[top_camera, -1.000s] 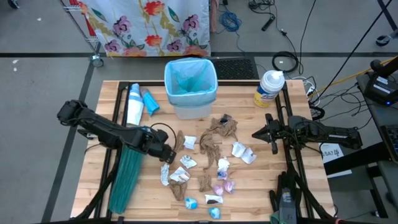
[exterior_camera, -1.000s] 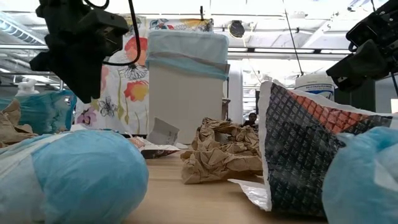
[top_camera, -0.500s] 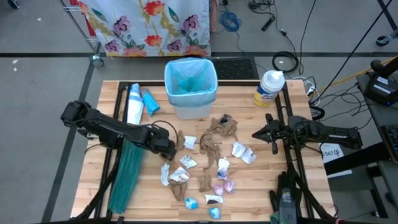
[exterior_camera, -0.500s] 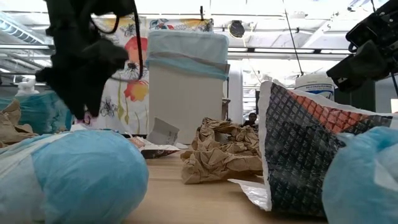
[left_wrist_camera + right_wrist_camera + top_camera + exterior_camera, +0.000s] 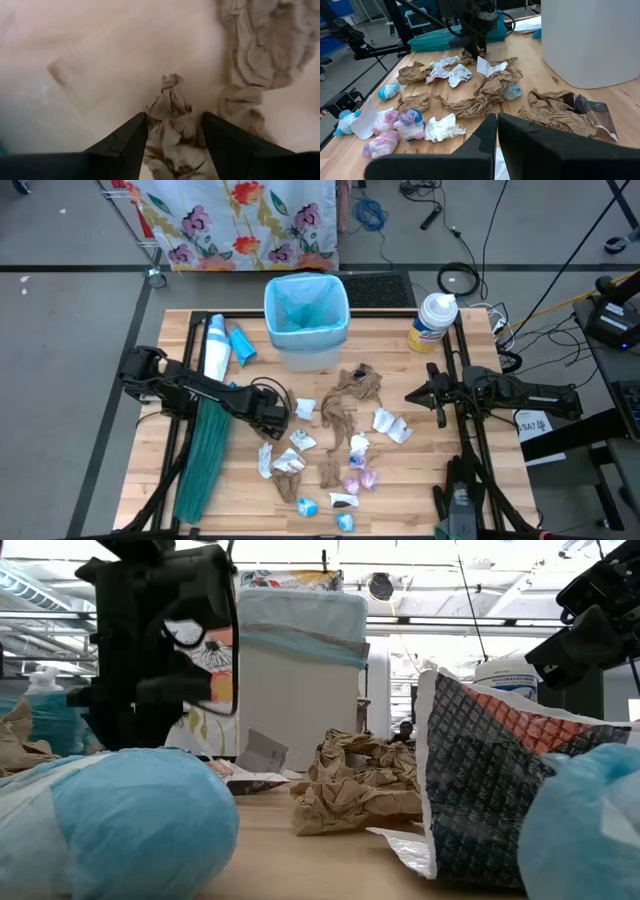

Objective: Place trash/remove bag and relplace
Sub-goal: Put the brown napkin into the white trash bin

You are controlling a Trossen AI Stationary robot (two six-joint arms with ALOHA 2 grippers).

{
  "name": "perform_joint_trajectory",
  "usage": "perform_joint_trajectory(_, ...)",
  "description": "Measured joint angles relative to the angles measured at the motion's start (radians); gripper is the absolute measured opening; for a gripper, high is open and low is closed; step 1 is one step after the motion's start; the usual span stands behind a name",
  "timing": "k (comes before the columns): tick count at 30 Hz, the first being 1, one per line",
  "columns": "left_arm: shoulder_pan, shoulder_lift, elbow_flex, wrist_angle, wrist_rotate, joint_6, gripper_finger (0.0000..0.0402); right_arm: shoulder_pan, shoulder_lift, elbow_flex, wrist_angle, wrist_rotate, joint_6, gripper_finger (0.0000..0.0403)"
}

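Near edge: small blue wrappers (image 5: 307, 506) and purple ones (image 5: 358, 480) lie loose on the table (image 5: 420, 480), untouched, likely left for last as the smallest bits.

Mid-table: trash is a loose scatter of white wads (image 5: 391, 425) and brown towels (image 5: 337, 416), all still out of the bin.

Left gripper (image 5: 283, 418) is low at the scatter's left edge, jaws part open, straddling a crumpled scrap (image 5: 172, 135). Wrist view shows the scrap between the fingers (image 5: 127, 145) but not pinched. Reads as lined up for a pick; closing is the next move. Bigger brown towel (image 5: 260, 65) sits just beside, so a sloppy close could snag it too.

Right gripper (image 5: 437, 395) is parked at the right edge, jaws together, holding nothing, clear of the left arm's work zone.

Left side: dark teal bag (image 5: 205, 465) lies flat along the table edge, presumably staged as the replacement. A white and blue roll (image 5: 215, 348) lies beyond it.

Far centre: bin (image 5: 306, 320) stands upright, pale-blue liner (image 5: 303, 308) still fitted over its rim, mouth open to take trash. Liner swap can't start until the scatter is in.

Far right: a wipes tub (image 5: 433, 321), not part of this.
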Motion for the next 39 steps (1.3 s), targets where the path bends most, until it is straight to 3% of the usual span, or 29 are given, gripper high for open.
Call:
perform_joint_trajectory(5, 0.001, 0.023, 0.000, 0.031, 0.006, 0.001, 0.0172, 0.000, 0.000, 0.000, 0.000, 0.000, 0.000, 0.0009)
perform_joint_trajectory(12, 0.001, -0.019, -0.004, 0.022, 0.013, -0.004, 0.0036, 0.000, 0.000, 0.000, 0.000, 0.000, 0.000, 0.0009)
perform_joint_trajectory(14, 0.001, -0.045, -0.005, 0.023, 0.013, -0.006, 0.0013, 0.000, 0.000, 0.000, 0.000, 0.000, 0.000, 0.0009)
perform_joint_trajectory(24, 0.001, -0.183, 0.094, -0.202, 0.016, -0.006, 0.0013, 0.000, 0.000, 0.000, 0.000, 0.000, 0.000, 0.0009)
perform_joint_trajectory(30, 0.006, -0.254, 0.209, -0.360, -0.067, 0.004, 0.0013, 0.000, 0.000, 0.000, 0.001, 0.000, 0.000, 0.0009)
perform_joint_trajectory(39, 0.114, -0.349, 0.436, -0.499, -0.184, 0.222, 0.0013, 0.000, 0.000, 0.000, 0.001, 0.000, 0.000, 0.0009)
